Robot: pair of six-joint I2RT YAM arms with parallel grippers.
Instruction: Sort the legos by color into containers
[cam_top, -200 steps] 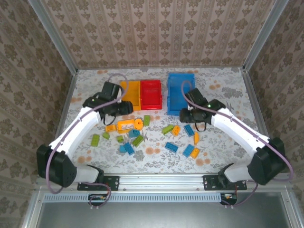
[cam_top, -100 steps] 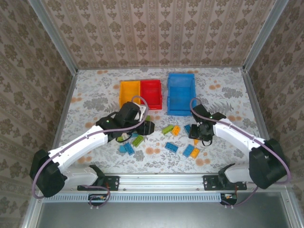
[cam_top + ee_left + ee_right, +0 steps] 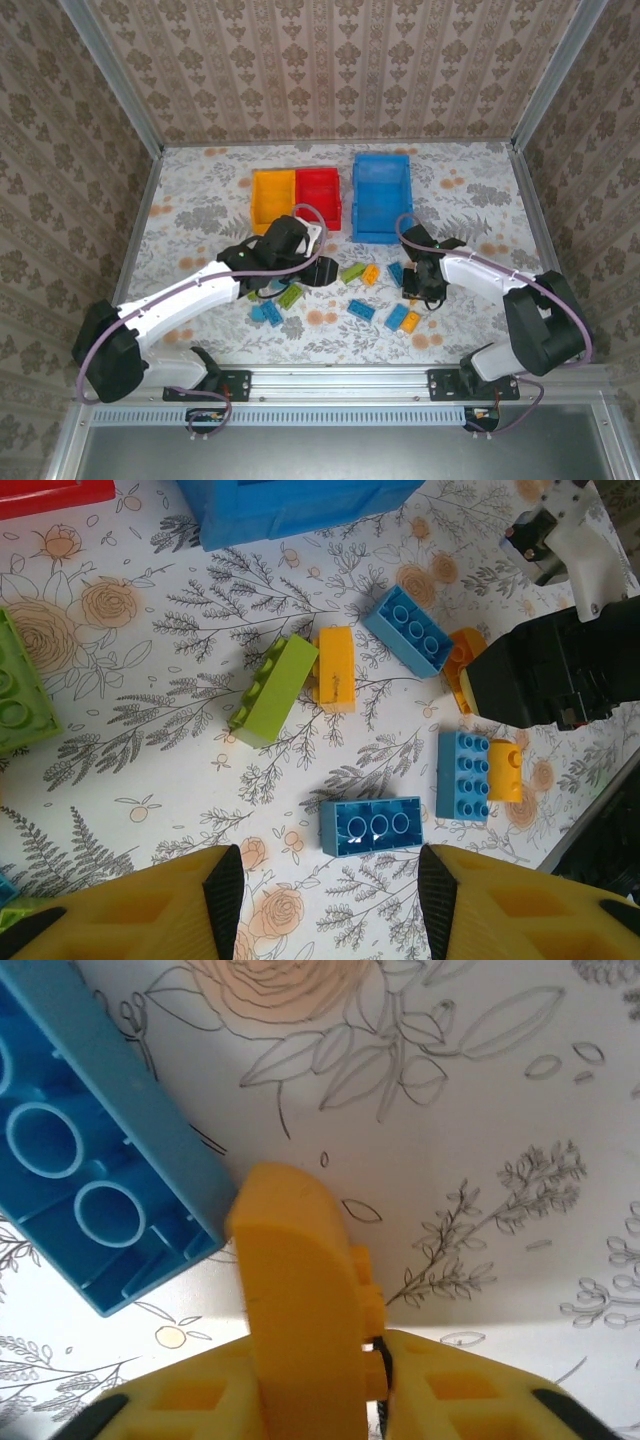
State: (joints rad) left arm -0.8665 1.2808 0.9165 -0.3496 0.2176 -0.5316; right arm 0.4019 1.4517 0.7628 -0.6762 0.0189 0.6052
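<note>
On floral-print table (image 3: pixel 200 200) inside wallpapered walls (image 3: pixel 340 70) | left claw (image 3: pixel 330 880) half open | right claw (image 3: pixel 320 1385) pinching orange brick (image 3: pixel 295 1260)

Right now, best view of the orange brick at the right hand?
Right wrist: the orange brick, close-up between the right hand's fingers. Left wrist catches one end beside the hand; top external: too small to tell.

Blue, green and orange legos (image 3: pixel 362 309) scattered nearer than blue container (image 3: pixel 381 195); red container (image 3: pixel 318 192) and yellow container (image 3: pixel 272 197) left of it; orange lego (image 3: pixel 300 1300) pinched on edge.
</note>
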